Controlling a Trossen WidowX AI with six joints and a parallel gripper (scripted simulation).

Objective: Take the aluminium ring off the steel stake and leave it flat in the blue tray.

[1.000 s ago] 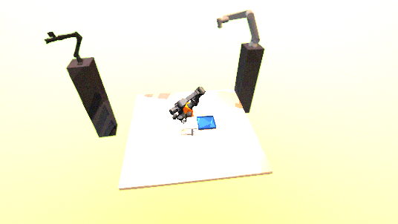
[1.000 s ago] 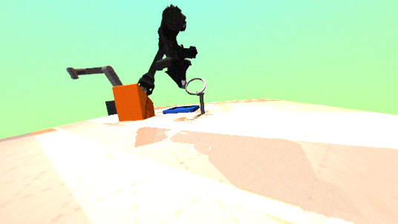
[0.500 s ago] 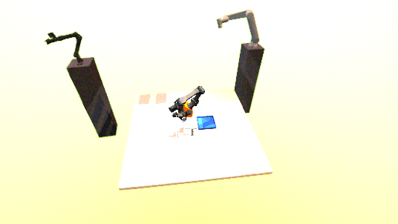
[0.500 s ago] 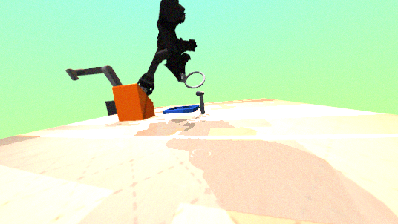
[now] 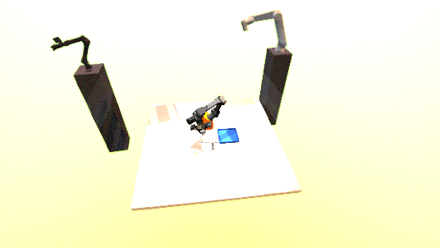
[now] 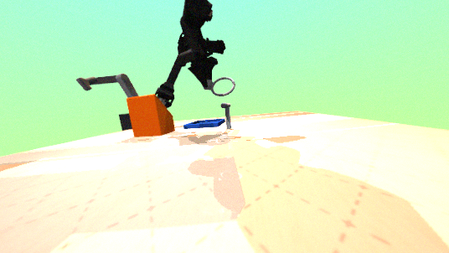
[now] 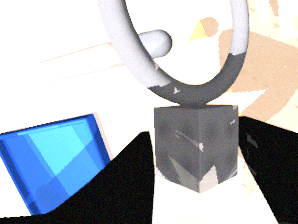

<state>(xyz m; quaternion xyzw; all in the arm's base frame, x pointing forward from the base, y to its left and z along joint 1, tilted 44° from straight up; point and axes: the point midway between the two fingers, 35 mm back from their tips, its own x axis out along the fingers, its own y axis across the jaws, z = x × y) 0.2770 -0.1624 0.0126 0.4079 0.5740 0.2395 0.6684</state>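
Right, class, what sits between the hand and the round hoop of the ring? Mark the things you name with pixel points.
The welded tab (image 6: 209, 84) (image 7: 190, 145), a grey block: the hand (image 5: 203, 132) (image 6: 207, 86) (image 7: 193, 132) grips it, and the hoop (image 6: 222, 95) (image 7: 192, 95) joins it. The wrist view shows this best.
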